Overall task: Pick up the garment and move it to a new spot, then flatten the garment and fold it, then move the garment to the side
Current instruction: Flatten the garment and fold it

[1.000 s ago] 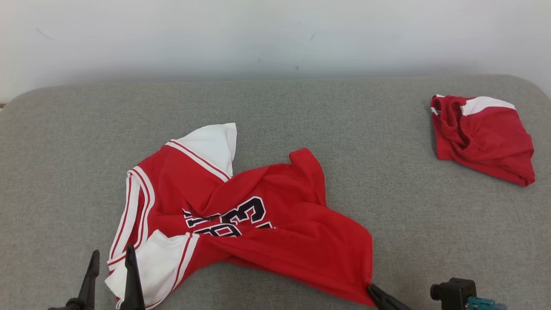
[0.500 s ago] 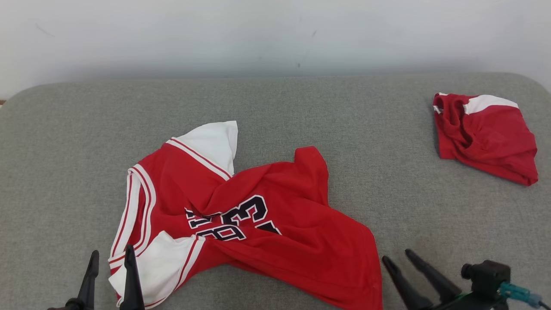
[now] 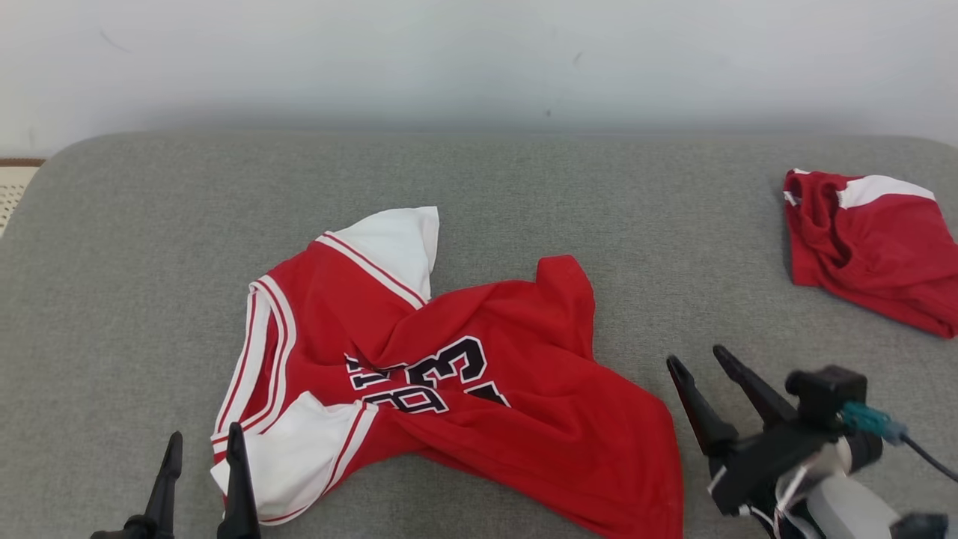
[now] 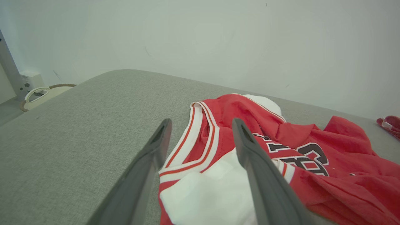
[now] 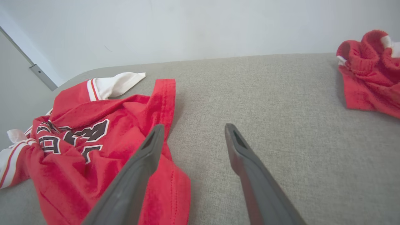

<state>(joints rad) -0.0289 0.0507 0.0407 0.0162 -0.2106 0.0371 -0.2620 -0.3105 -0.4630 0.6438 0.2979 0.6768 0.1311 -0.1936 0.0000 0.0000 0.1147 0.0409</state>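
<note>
Cushion bare right of garment hem; right end effector, left end effector both spread.

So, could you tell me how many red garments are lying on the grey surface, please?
2. The jersey lies crumpled mid-surface; a smaller red bundle sits at the far right, cut by the picture's edge. More could lie out of frame.

Crumpled jersey sits mid-desk, a bit left of centre. A second bundled garment lies well apart at the back right. The left pincer is by the jersey's near-left sleeve, and the right pincer is just right of its hem.
</note>
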